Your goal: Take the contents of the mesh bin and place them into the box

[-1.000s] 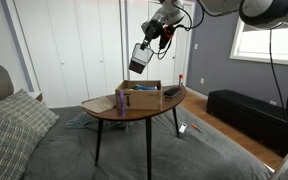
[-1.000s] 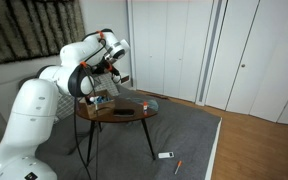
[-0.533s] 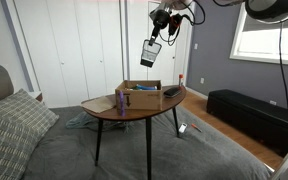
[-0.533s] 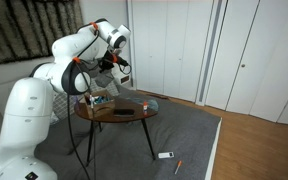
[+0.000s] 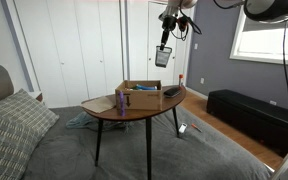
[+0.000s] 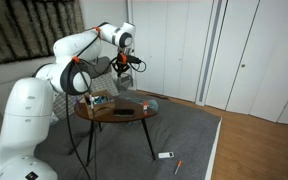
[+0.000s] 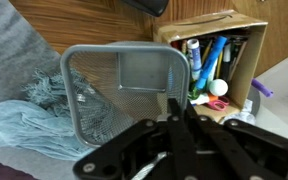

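In an exterior view your gripper (image 5: 166, 36) hangs high above the table (image 5: 104, 113), clamped shut on the mesh bin (image 5: 163, 56), which dangles to one side of the box (image 5: 139, 96). A slip from that height could bounce the bin off the table onto the floor.

In an exterior view the bin (image 6: 124, 69) is well clear of the tabletop. If you descend carelessly, you may clip the box flaps or tip the purple cylinder (image 5: 121, 100).

In the wrist view your grip takes only one wall of the bin (image 7: 124, 85), which looks empty. The pens (image 7: 206, 60) lie in the box (image 7: 246, 40). So thin a hold may let the bin twist.
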`<action>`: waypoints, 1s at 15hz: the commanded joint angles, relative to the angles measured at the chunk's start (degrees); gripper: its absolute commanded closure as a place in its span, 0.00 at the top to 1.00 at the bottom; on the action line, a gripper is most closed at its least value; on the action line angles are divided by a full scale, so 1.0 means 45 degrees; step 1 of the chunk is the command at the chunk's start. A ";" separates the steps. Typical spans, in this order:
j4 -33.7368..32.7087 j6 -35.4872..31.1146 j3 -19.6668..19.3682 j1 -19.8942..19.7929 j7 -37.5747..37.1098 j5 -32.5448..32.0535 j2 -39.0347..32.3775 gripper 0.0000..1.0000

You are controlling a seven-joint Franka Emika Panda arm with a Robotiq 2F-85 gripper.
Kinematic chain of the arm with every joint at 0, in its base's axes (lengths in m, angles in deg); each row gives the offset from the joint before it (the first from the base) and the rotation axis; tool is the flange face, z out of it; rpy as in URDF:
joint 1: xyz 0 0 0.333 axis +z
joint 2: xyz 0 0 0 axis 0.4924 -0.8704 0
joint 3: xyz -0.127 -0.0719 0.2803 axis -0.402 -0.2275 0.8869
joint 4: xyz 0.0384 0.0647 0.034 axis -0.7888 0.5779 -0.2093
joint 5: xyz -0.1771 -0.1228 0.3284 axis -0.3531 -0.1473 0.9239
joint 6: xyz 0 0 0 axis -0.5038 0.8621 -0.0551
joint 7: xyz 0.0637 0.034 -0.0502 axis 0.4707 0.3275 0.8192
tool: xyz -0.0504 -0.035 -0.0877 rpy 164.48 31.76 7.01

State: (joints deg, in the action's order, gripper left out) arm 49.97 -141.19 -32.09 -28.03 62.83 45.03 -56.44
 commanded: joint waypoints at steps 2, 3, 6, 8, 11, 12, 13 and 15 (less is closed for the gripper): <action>0.0210 -0.0391 -0.0444 0.0339 -0.0969 -0.1086 -0.0393 0.02; 0.0337 -0.0529 -0.0451 0.0370 -0.1079 -0.1170 -0.0514 0.02; 0.0558 -0.1236 -0.0465 0.0456 -0.1233 -0.1420 -0.0967 0.02; 0.0641 -0.1892 -0.0529 0.0559 -0.1333 -0.1634 -0.1347 0.02; 0.0946 -0.2546 -0.0604 0.0782 -0.1644 -0.1910 -0.1767 0.02; 0.0981 -0.2617 -0.0591 0.0847 -0.1738 -0.1968 -0.1920 0.02; 0.1053 -0.2677 -0.0596 0.0925 -0.1826 -0.2031 -0.2034 0.02; 0.1172 -0.2809 -0.0605 0.1083 -0.1915 -0.2176 -0.2222 0.02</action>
State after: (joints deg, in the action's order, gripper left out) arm 53.91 -152.28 -33.98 -24.90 56.09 37.33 -66.19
